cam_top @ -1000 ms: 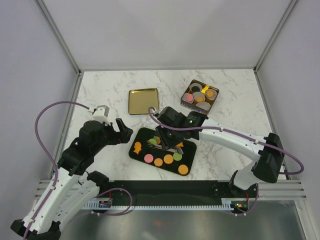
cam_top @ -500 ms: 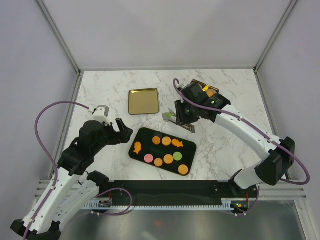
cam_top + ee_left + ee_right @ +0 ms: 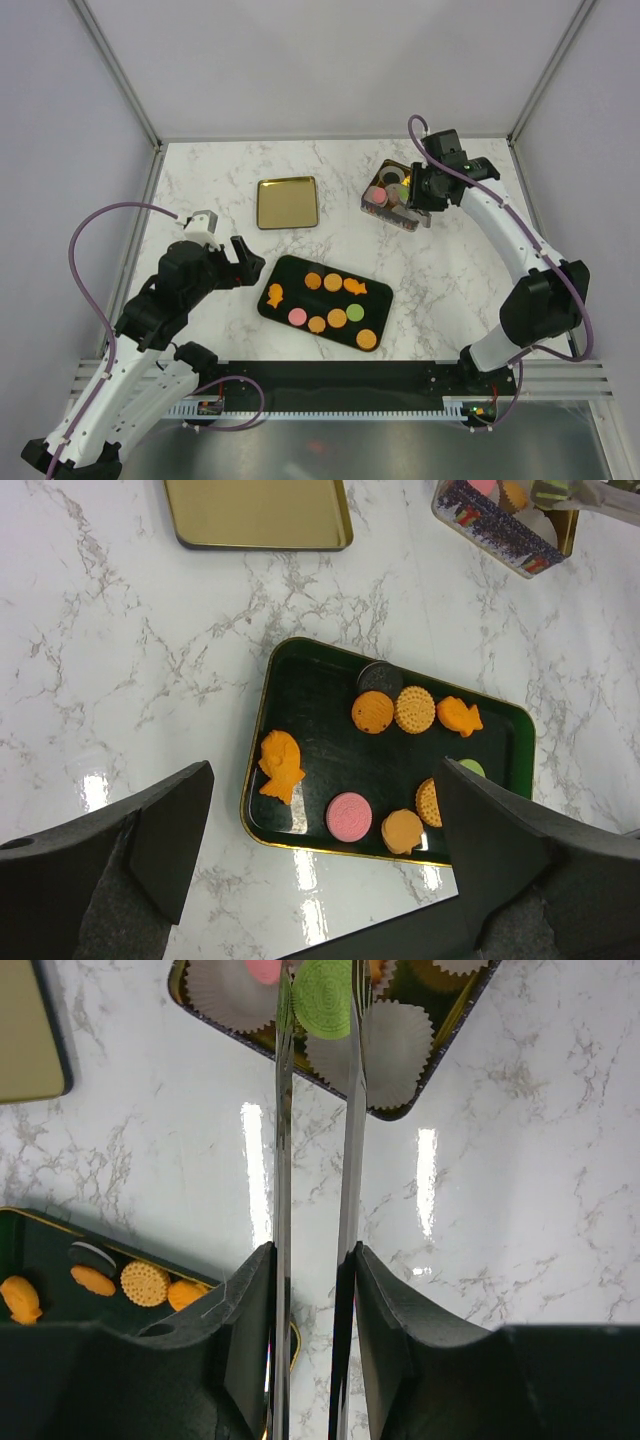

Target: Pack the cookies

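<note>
Green round ridged cookie [image 3: 322,998]: held by its rim between the tips of metal tongs in the right gripper [image 3: 405,192], which are drawn narrow on it. It hangs over the open patterned metal tin [image 3: 495,535] near the far right corner of the white marble worktop [image 3: 450,280]. We judge it light, stiff and brittle. Its edge is the only hold such tongs can take, and a firm squeeze could crack it, so a gentle grip and a low release suit it.

Remaining cookies [image 3: 372,712]: orange rounds, two orange fish shapes, one pink, one green and one dark. They lie flat and mostly apart on the black gold-rimmed tray [image 3: 320,750], which sits toward the middle of the near edge. We expect flat pieces on a glossy tray to slide when nudged.

White pleated paper cups [image 3: 400,1040]: these line the tin, and some already carry pieces.

Gold square lid [image 3: 255,510]: lies toward the far edge, left of the tin and well apart from it.

Left gripper [image 3: 248,260]: fingers spread wide and holding nothing, above the tray's left side.
</note>
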Controlling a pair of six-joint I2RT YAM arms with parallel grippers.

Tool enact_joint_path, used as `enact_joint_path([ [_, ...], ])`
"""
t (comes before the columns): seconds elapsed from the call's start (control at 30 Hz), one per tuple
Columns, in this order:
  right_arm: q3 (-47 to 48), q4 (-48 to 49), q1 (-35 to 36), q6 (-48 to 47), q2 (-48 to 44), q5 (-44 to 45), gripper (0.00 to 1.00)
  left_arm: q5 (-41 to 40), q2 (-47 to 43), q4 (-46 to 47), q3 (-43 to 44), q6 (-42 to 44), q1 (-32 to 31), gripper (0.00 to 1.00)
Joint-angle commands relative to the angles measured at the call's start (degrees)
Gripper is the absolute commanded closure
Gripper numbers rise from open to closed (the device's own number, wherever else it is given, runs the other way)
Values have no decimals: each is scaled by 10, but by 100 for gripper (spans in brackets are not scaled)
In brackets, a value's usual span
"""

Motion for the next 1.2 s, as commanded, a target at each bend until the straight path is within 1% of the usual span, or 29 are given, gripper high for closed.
enact_joint_path([
  [0.0,17,22,-21,-7,6,11,57,-5,2,6,-1,5,0,0],
  [0.13,-11,33,-37,-1,-4,8,57,-1,7,7,0,6,0,0],
  [0.4,-68,57,-46,7,-18,-4,56,4,7,7,0,6,0,0],
  [0.9,-95,57,-46,10,-61,-9,56,6,3,8,0,8,0,0],
  [1.17,-110,56,-46,11,-67,-14,55,7,2,8,0,8,0,0],
])
